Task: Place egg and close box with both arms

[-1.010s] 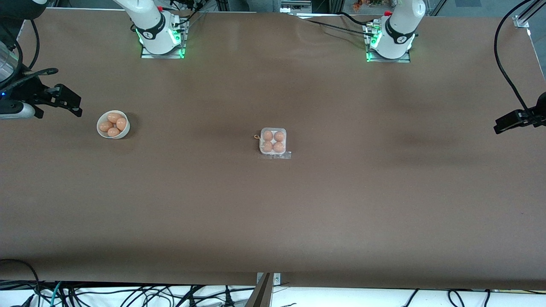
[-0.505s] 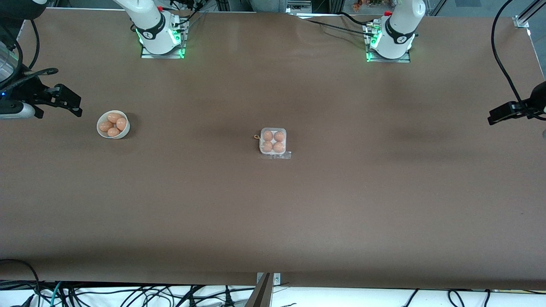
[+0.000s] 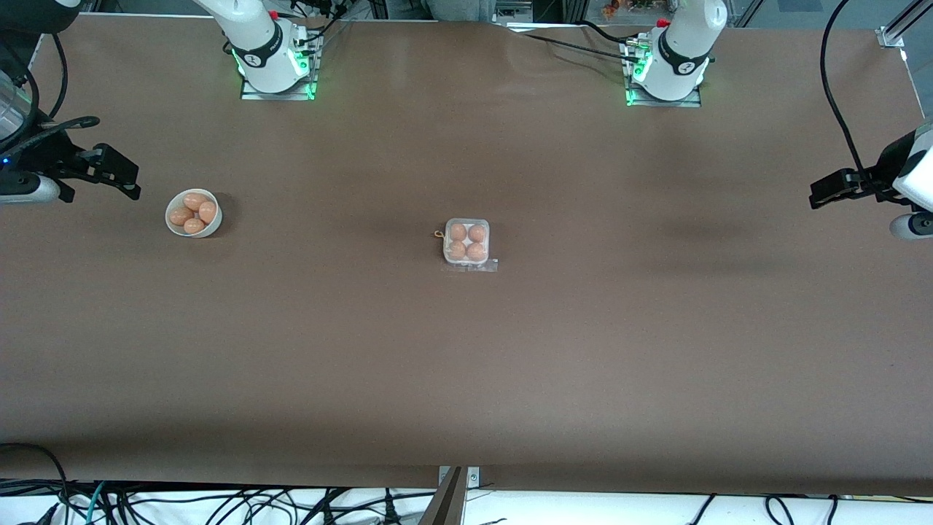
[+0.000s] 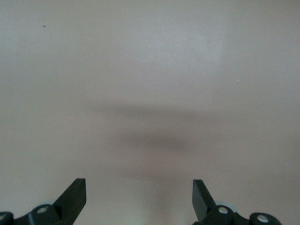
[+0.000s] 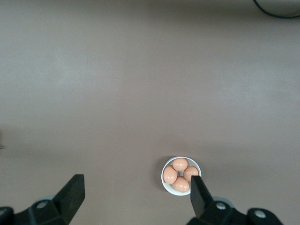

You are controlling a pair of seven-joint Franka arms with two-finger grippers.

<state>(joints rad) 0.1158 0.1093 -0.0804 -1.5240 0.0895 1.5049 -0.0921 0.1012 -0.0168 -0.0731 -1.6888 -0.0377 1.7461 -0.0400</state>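
At mid-table your box (image 3: 466,243) sits shut, four eggs under its clear lid.
Your left claw (image 3: 827,191) hangs wide over the left arm's table edge; your right claw (image 3: 116,175) gapes empty near the egg bowl (image 3: 194,213).

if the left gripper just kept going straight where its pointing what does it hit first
Most likely bare table. The left gripper, open and empty, shows only brown surface between its fingers in its wrist view. The box stands at mid-table, apparently outside that line, though depth is hard to judge.
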